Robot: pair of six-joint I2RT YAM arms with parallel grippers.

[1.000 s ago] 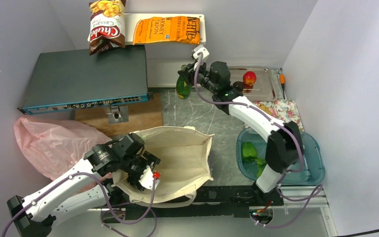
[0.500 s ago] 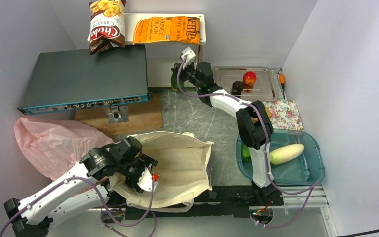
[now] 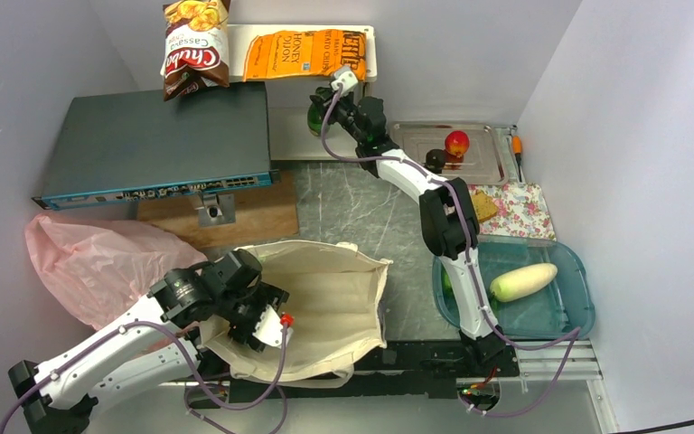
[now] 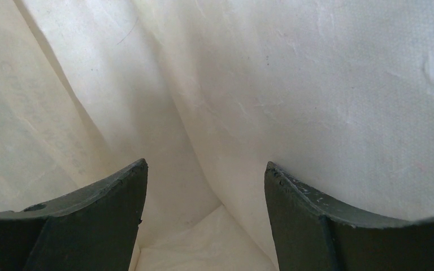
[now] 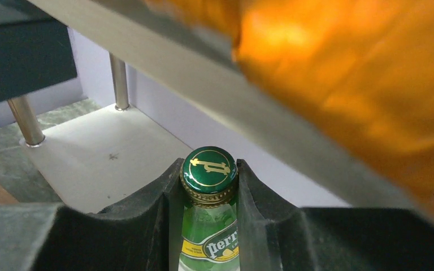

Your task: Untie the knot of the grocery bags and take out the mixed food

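The right gripper (image 5: 209, 183) was stretched far across the table to the back, under the raised shelf (image 5: 164, 59). Its fingers were closed narrowly on the neck of the green bottle (image 5: 210, 245), just below the cap. The bottle stood upright with its yellow label partly in view. An orange chip bag (image 3: 303, 54) lay flat on that shelf, and a brown-red chip bag (image 3: 194, 41) stood beside it at the back edge of a grey box (image 3: 154, 145). The left gripper (image 4: 203, 195) was inside the mouth of the canvas tote (image 3: 334, 298), fingers wide apart and holding nothing, with pale cloth between and beyond them. The pink plastic bag (image 3: 90, 258) lay slack to the left of the tote, against the left arm; its knot could not be made out. A red fruit (image 3: 456, 142) sat on the metal tray (image 3: 488, 165) at the back right. A white radish (image 3: 524, 281) lay in the blue tub (image 3: 578, 312) near the right arm's base.
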